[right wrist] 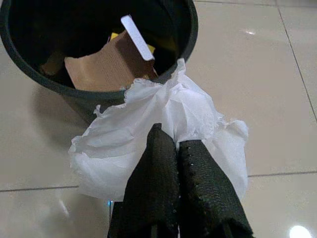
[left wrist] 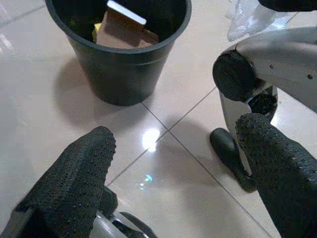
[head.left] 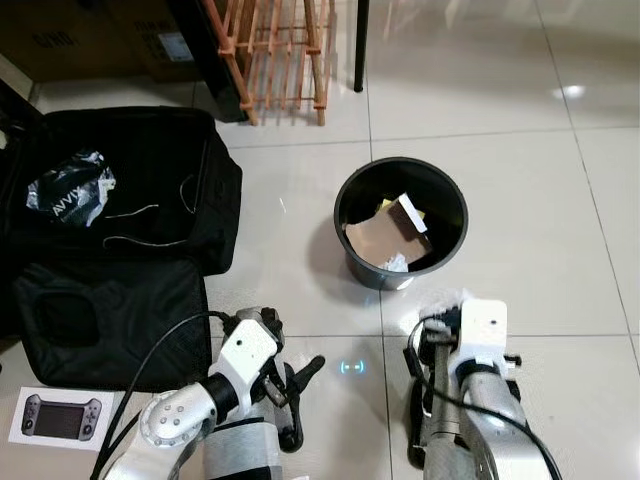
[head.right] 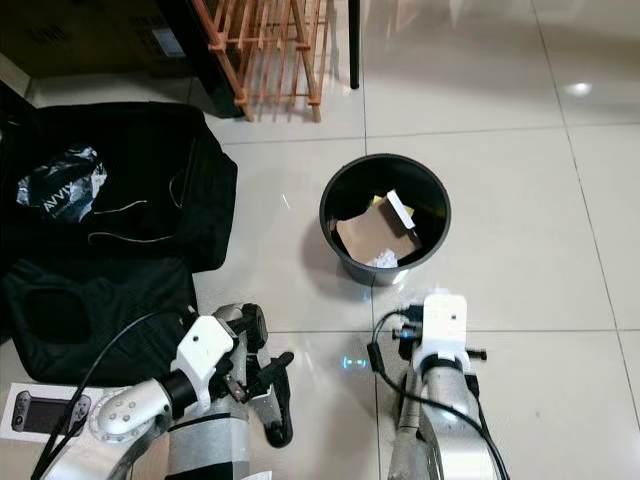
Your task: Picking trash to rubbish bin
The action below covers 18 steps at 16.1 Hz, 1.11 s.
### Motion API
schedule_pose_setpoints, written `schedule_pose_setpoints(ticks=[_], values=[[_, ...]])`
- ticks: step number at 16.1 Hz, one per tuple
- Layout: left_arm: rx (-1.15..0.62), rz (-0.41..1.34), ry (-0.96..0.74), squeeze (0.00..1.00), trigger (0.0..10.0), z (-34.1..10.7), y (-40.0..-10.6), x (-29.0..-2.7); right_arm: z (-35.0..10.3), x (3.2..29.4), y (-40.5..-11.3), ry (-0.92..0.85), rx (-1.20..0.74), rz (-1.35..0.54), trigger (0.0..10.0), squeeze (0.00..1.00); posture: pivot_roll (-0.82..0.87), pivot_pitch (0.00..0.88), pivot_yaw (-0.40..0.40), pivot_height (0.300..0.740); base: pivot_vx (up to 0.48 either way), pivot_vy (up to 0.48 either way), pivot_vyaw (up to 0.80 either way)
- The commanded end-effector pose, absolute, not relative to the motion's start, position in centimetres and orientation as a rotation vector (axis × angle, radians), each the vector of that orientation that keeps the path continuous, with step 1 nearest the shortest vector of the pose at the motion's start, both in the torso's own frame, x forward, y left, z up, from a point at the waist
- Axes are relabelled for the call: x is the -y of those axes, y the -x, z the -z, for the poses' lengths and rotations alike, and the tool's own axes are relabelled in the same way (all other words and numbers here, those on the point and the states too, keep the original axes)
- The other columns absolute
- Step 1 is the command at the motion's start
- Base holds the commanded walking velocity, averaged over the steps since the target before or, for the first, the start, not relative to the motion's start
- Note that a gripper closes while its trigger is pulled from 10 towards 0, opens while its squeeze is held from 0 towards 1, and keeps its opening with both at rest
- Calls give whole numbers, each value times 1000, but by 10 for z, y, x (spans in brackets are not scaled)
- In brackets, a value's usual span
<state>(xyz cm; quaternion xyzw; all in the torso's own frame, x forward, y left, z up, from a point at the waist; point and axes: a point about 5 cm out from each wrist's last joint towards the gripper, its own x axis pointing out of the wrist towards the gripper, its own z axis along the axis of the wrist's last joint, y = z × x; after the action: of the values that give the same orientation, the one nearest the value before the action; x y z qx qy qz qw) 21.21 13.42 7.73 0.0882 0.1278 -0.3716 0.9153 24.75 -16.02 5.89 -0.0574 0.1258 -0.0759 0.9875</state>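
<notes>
Nearest us, at the lower edge of the head views, both silver arms reach forward over pale floor tiles [head.left: 560,250]. We see the right tool [right wrist: 177,148] with its fingers pressed tight together on a crumpled white plastic bag [right wrist: 148,129]; the right wrist view places that bag just short of the rubbish bin [head.left: 401,222], near its rim. The left tool [left wrist: 173,148] stands wide apart with nothing in it, low in the frame. We note cardboard [right wrist: 106,64] and a white strip inside the bin. Bare tile lies right of the bin and between it and the arms. An open black suitcase [head.left: 130,200] occupies the left, a wooden rack [head.left: 280,50] the upper centre.
</notes>
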Motion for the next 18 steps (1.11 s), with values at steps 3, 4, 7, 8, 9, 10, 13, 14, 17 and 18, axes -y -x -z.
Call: schedule_pose_setpoints(ticks=[3,4,7,8,9,10,13,14,17,18], values=[[-247,779,-43,0,10000,-97,-206,-128,-50,162,-246,122,-295,135,10000,0,94,490,105,559,0,0,0],[-234,801,-29,0,10000,-102,-206,-123,-50,162,-247,120,-296,135,10000,0,97,494,103,559,0,0,0],[-237,867,-14,0,10000,-107,-201,-113,-50,160,-248,118,-298,126,10000,0,98,498,100,559,0,0,0],[-238,875,-21,0,10000,-107,-199,-111,-50,160,-247,117,-299,124,10000,0,95,500,98,559,0,0,0],[-243,873,-17,0,10000,-107,-198,-111,-49,161,-247,118,-300,123,10000,0,95,500,98,559,0,0,0],[-252,874,-16,0,10000,-108,-197,-112,-49,161,-246,120,-301,123,10000,0,95,502,99,559,0,0,0],[-260,873,-18,0,10000,-109,-197,-112,-52,163,-253,119,-292,113,10000,0,96,504,97,559,0,0,0],[-264,870,-29,0,10000,-109,-198,-112,-56,161,-262,117,-273,85,10000,0,96,504,97,559,0,0,0],[-277,859,-41,0,10000,-110,-193,-115,-74,157,-285,115,-199,32,10000,0,129,507,93,559,0,0,0],[-285,854,-42,0,10000,-109,-192,-116,-78,155,-293,120,-183,21,10000,0,129,507,93,559,0,0,0]])
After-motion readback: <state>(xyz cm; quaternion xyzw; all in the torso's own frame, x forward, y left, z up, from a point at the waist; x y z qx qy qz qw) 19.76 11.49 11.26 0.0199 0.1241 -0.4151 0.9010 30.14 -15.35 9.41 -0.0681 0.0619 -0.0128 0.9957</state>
